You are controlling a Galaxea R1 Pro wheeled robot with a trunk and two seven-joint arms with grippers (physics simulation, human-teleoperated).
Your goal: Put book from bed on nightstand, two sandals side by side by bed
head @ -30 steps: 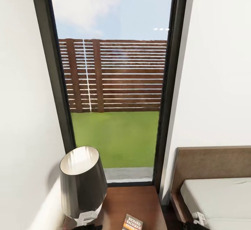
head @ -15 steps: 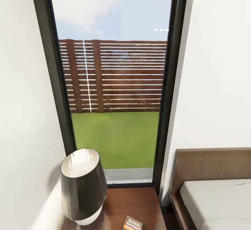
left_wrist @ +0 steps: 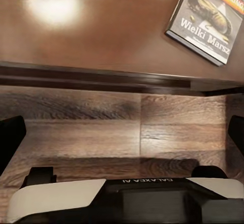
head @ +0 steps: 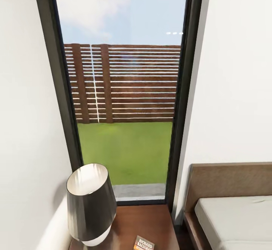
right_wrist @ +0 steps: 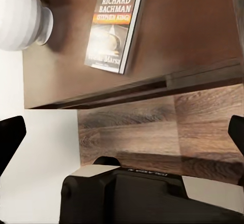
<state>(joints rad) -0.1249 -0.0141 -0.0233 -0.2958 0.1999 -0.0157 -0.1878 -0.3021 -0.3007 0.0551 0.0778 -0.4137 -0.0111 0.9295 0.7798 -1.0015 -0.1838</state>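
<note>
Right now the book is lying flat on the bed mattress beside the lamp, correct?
Not quite. The book lies flat beside the lamp, but on the nightstand, not the bed mattress. The right wrist view shows it on the dark wood top.

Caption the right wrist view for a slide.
Book lying flat on the dark wooden nightstand beside a white lamp base, right gripper open above the plank floor.

- I see 1 tall black-framed window (head: 122, 91) between white walls (head: 234, 72).
- Outside it, a slatted brown fence (head: 124, 83), green lawn (head: 124, 151) and blue sky.
- A dark lamp (head: 90, 202) stands by the left wall.
- Wood-plank floor (left_wrist: 122, 127) shows below.
</note>
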